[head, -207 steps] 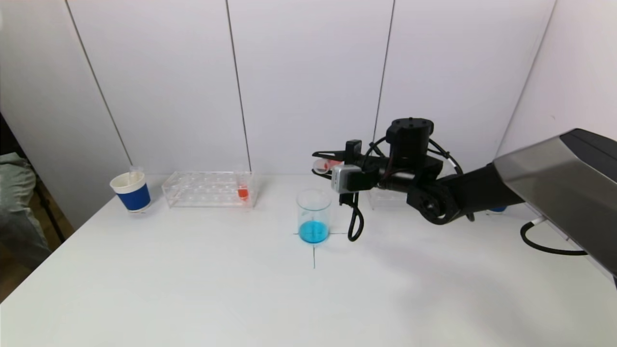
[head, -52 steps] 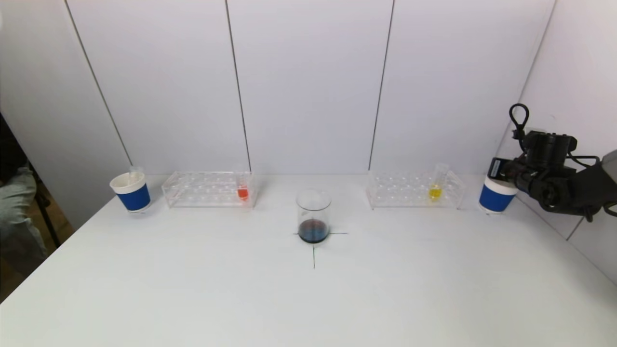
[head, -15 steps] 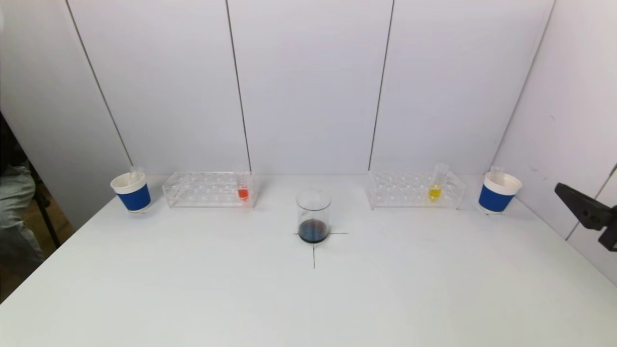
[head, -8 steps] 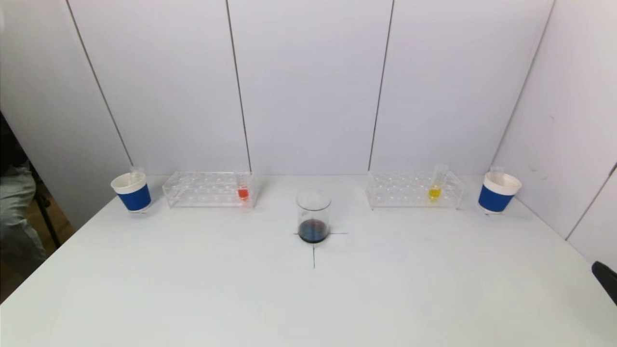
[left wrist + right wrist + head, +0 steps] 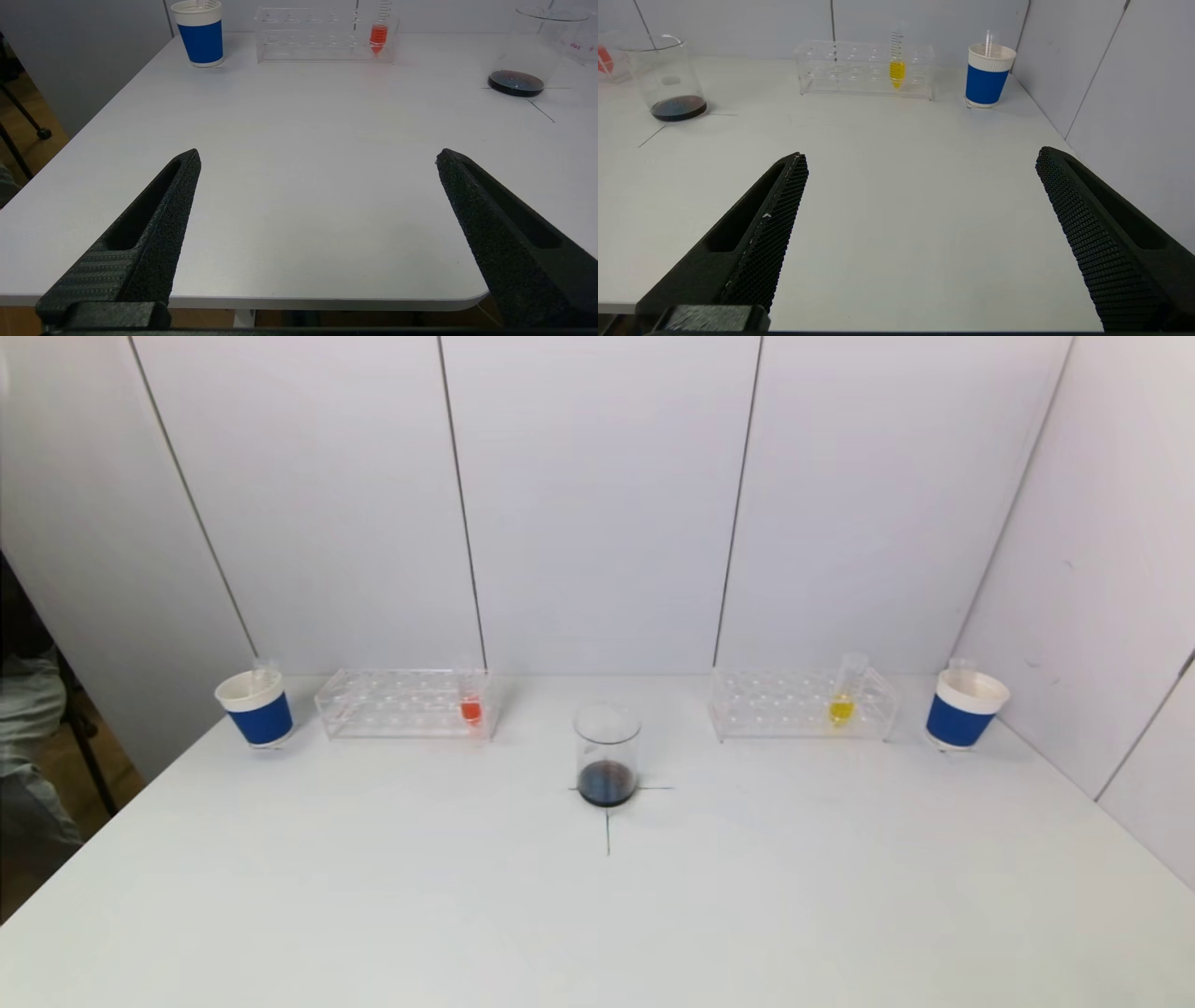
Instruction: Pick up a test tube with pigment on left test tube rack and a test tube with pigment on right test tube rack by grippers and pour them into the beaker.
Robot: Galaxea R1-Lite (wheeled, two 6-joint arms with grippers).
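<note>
Right tool (image 5: 920,161) withdrawn, wide apart

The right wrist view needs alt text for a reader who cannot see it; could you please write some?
The right hand, open and empty, hovers over the near edge of a white table. At the far edge stand a clear plastic rack holding a yellow-filled test tube, a blue-and-white paper cup, and a glass beaker of dark liquid.

head: high, facing table (image 5: 597,915) | wrists: low, near edge | shared: beaker (image 5: 607,754)
</note>
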